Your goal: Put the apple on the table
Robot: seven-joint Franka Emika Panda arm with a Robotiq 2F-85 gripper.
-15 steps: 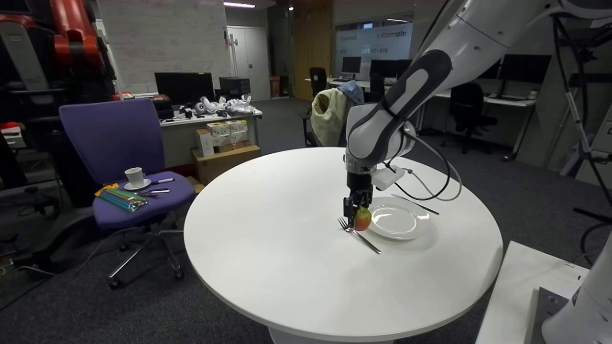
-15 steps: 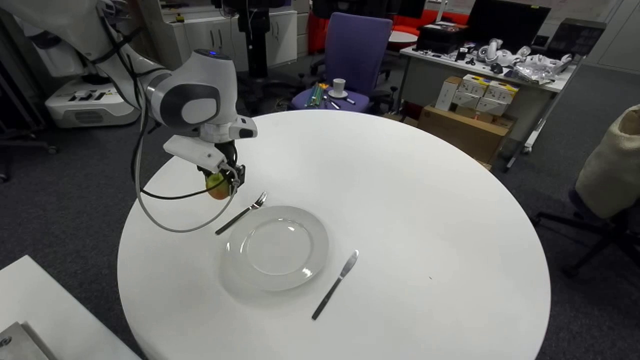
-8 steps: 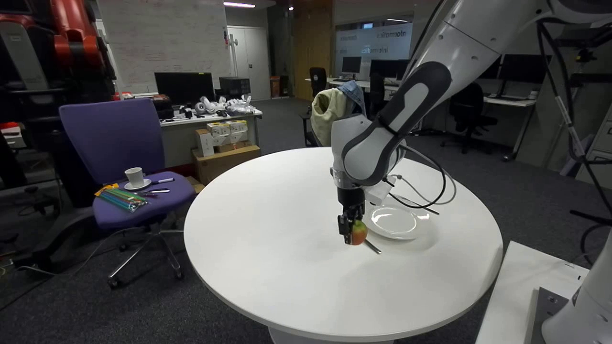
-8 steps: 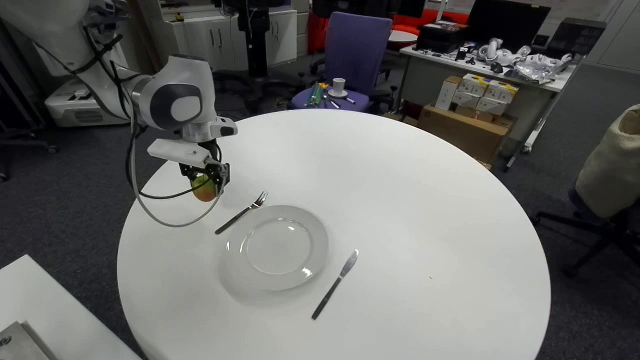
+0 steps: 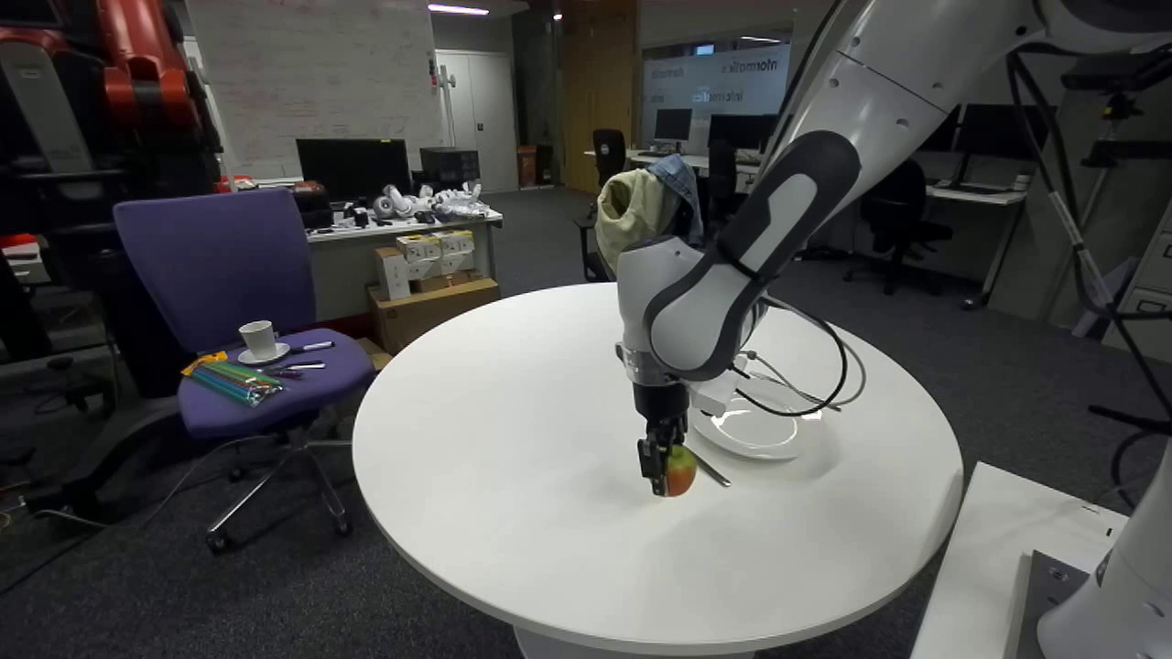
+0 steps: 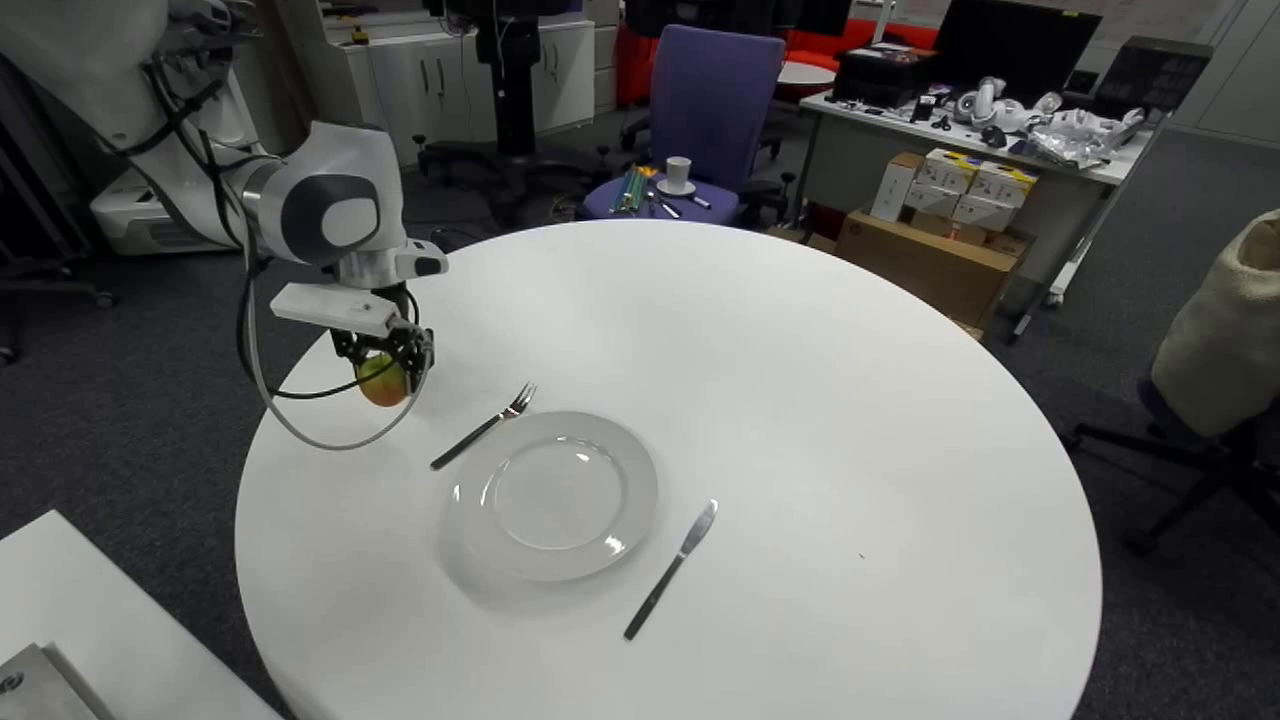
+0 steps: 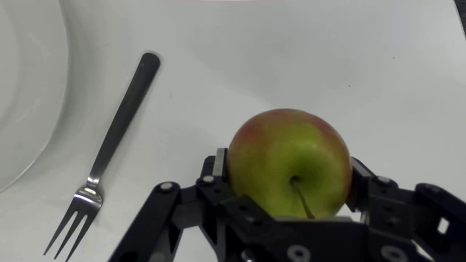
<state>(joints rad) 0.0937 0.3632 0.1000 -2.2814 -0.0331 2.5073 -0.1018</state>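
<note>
The apple is round, red-orange with a yellow-green top and a stem. It shows in both exterior views (image 5: 679, 471) (image 6: 383, 383) and in the wrist view (image 7: 287, 156). My gripper (image 7: 289, 165) is shut on the apple, one finger pressed on each side. In both exterior views the gripper (image 5: 657, 462) (image 6: 385, 358) points down, low over the white round table (image 5: 513, 476) (image 6: 800, 380). I cannot tell whether the apple's underside touches the tabletop. The apple is beside the fork, on the side away from the plate.
A white plate (image 6: 560, 495) (image 7: 32, 109) lies on the table with a fork (image 6: 485, 428) (image 7: 120, 120) beside it, between plate and apple. A knife (image 6: 672, 570) lies on the plate's far side. The table's edge shows at the wrist view's upper right. A purple chair (image 5: 220, 265) stands nearby.
My gripper has carried the apple down and sideways, away from the plate and past the fork. It stays shut on the apple. Plate, fork and knife have not moved.
</note>
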